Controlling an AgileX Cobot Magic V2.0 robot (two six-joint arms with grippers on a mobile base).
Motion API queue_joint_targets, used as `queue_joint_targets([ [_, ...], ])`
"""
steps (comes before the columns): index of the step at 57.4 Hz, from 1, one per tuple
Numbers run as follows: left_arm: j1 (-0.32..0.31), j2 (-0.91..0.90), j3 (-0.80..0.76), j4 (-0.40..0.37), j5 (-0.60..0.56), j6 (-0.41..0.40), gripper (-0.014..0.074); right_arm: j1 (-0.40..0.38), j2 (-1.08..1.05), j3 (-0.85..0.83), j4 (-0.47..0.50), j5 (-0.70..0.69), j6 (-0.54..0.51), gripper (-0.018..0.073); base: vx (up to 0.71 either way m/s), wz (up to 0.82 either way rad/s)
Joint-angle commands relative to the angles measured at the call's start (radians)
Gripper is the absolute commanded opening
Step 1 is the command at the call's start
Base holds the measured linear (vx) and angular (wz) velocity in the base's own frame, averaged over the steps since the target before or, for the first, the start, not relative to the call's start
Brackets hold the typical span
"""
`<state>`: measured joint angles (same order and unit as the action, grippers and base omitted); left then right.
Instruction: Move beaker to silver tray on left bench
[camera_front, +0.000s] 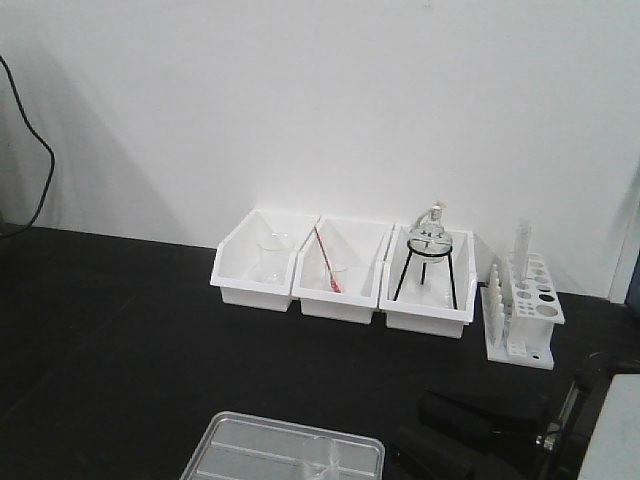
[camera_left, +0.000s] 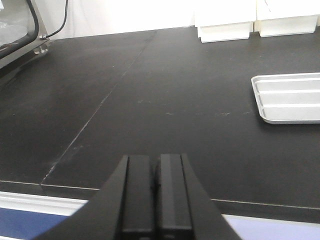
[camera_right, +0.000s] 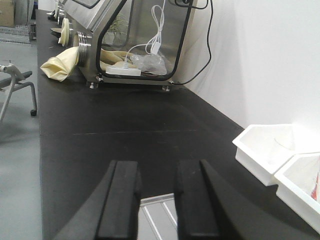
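The left claw (camera_left: 155, 192) sits at the bottom centre, its two black fingers (camera_left: 139, 192) pressed together with nothing between them, above the near edge of the black bench (camera_left: 150, 100). The silver tray (camera_left: 290, 98) lies flat on the bench at the right, partly cut off by the frame edge. Two white bins (camera_left: 224, 25) stand at the far edge, against the wall. A black cable (camera_left: 60, 22) runs at upper left

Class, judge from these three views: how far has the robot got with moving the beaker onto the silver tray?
Done: reach, grasp, carry, place. Another beaker stands in the leftmost white bin, and the silver tray holds a clear beaker.

In hand: nothing; the left claw is shut and empty, the right claw open above the tray.

Left: only drawing the right arm away.
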<state>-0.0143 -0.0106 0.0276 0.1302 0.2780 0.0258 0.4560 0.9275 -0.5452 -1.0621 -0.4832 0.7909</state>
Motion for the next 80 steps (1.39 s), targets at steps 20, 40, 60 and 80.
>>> queue_joint_targets([
  [20,-0.002,-0.019,0.028,-0.006,-0.078,-0.006,-0.0006,-0.058,-0.413,-0.027,0.640,0.483,-0.512,-0.0015,0.00,0.00],
  [40,-0.002,-0.019,0.028,-0.006,-0.078,-0.006,-0.0006,-0.400,-0.810,0.302,1.009,0.453,-0.854,-0.0009,0.00,0.00],
  [60,-0.002,-0.018,0.028,-0.006,-0.078,-0.006,-0.0006,-0.377,-0.951,0.589,0.989,0.425,-0.775,-0.0008,0.00,0.00],
  [80,-0.002,-0.018,0.028,-0.006,-0.078,-0.006,-0.0006,-0.377,-0.948,0.589,0.986,0.502,-0.778,-0.0008,0.00,0.00],
])
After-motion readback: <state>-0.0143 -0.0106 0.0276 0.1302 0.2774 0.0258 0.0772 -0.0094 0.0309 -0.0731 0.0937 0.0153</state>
